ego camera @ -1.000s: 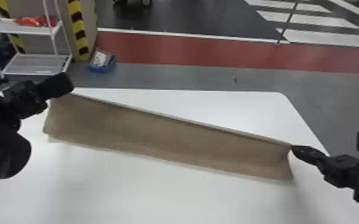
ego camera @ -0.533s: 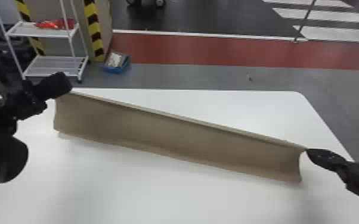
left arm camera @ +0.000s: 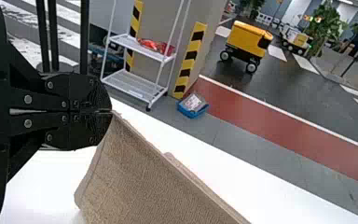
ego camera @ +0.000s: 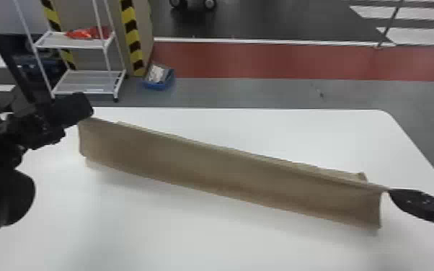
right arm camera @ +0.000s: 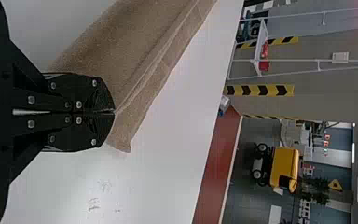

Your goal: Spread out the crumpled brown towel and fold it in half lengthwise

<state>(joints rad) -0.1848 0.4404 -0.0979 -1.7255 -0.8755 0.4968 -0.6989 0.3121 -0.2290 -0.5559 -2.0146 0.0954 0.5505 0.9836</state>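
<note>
The brown towel [ego camera: 227,169] hangs slantwise over the bench [ego camera: 205,248], from its far left side towards its right edge. Towards the bench's far left, the left claw [left arm camera: 112,112] is pinched closed on one upper corner; beside its right edge, the right claw [right arm camera: 114,112] nips the other. That taut line probably serves as the lengthwise crease, letting the halves fall either side. Compared with half a second ago, more of the rear layer peeks past the top edge, nearer the bench's far side.
</note>
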